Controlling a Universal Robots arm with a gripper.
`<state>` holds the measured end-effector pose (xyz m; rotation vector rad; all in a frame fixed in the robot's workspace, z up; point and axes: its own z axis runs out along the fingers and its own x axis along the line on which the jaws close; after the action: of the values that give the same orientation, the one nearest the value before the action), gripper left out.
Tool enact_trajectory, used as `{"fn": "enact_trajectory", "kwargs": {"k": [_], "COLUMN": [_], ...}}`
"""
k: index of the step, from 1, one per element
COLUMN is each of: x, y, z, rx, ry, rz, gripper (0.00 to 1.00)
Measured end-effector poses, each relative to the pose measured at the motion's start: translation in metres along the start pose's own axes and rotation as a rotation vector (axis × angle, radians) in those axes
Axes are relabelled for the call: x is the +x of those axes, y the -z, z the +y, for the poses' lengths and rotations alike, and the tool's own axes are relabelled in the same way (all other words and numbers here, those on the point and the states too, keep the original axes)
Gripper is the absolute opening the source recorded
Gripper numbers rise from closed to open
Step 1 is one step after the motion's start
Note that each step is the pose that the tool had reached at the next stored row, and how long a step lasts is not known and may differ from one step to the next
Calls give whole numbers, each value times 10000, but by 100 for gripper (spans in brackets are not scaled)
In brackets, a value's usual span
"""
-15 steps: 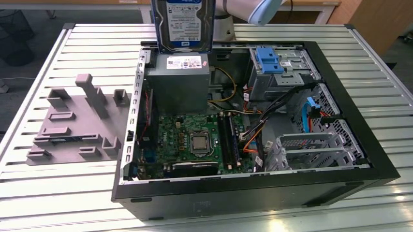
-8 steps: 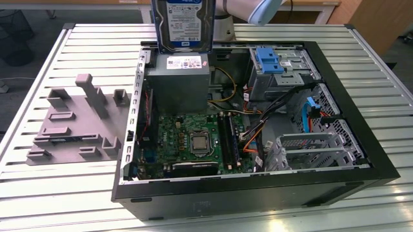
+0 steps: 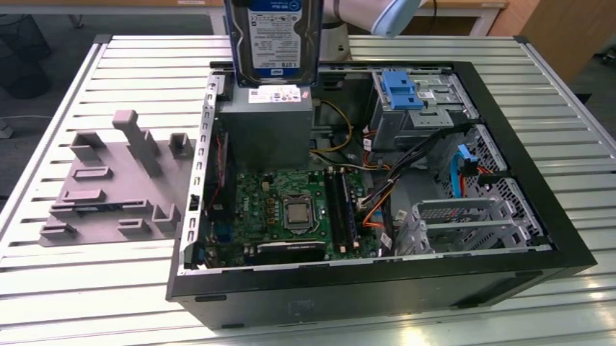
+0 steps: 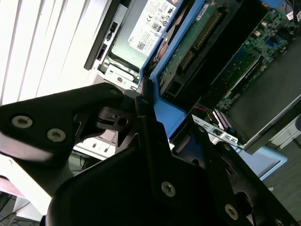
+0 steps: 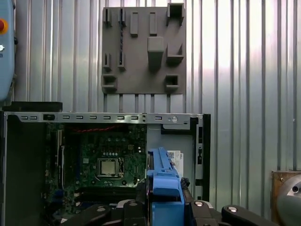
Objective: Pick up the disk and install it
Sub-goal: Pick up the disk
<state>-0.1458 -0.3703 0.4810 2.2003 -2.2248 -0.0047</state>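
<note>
Above the open computer case (image 3: 376,288): disk (image 3: 276,36) held upright in the air, clear of everything, right over the grey power box (image 3: 265,130).
Disk make-up: silver metal body clipped in a blue plastic frame. Green circuit-board side facing the camera in the second wrist view.
Gripper (image 5: 164,208): black fingers (image 4: 149,134) clamped shut on the disk's blue frame from both sides, seen in both wrist views.
Label (image 3: 279,18): white and blue, on the disk's face toward the exterior view. Large print reads "1.0TB" and "WD".
Sticker (image 3: 274,94): white, on the near top edge of the power box, with dark marks and small print, not legible.
Cut off: disk's upper end lost at the top edge of the exterior view; a pale blue-and-white piece of the arm (image 3: 385,14) showing beside it.
Inside the case: green motherboard (image 3: 288,209) below the power box; blue bracket (image 3: 402,90) in the far bay, toward the exterior view's right.
Surface (image 3: 86,288): pale slatted metal.
Holder plate (image 3: 115,180): grey, with raised blocks, beside the case at the exterior view's left, not touching it.
</note>
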Motion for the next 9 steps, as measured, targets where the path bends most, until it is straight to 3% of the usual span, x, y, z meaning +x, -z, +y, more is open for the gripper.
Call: {"fn": "enact_trajectory", "kwargs": {"k": [4,9], "x": [28,31], "y": [-1,-1], "z": [-4,-69], "rx": [0,0], "ry": [-157,-181], "rz": [-2,-2], "gripper": [36,36]}}
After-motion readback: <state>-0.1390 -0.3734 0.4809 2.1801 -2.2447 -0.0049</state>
